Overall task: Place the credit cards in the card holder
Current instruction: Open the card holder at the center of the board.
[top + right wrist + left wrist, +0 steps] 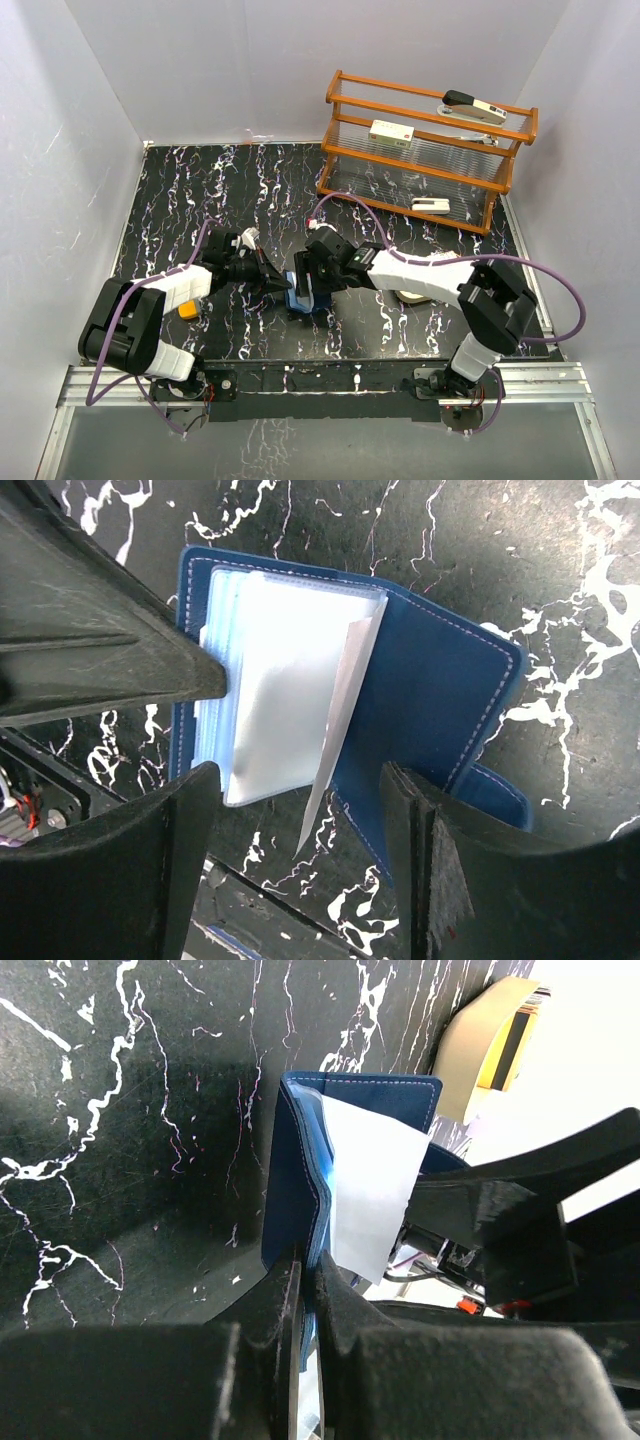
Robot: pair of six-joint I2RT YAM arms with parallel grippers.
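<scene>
Closest to the lens on the left wrist, the left pincer [308,1276] was pinched tight on the near edge of the card holder [290,1175]. Its two black fingers [275,1295] were squeezed on the navy cover, with hardly a gap between them. Straight out past those fingertips the holder stood open. A white card [370,1190] lay just right of the cover, tucked against the inside. I could not tell how deep it sat.

The right pincer [300,778] hung over the same holder with its jaws spread wide, and I could see nothing held in them. The clear sleeves [290,680] lay ahead of its fingertips and a little toward one finger. The white card showed edge-on between the fingers. The flat navy half of the card holder [440,690] was toward the other finger, held up above the black marbled table [560,570].

From above, the two pincers met nose to nose over the holder, left [278,283] and right [308,285]. The beige tray [410,296] sat behind the right pincer, under its arm. The wooden rack [420,150] stood well beyond both.
</scene>
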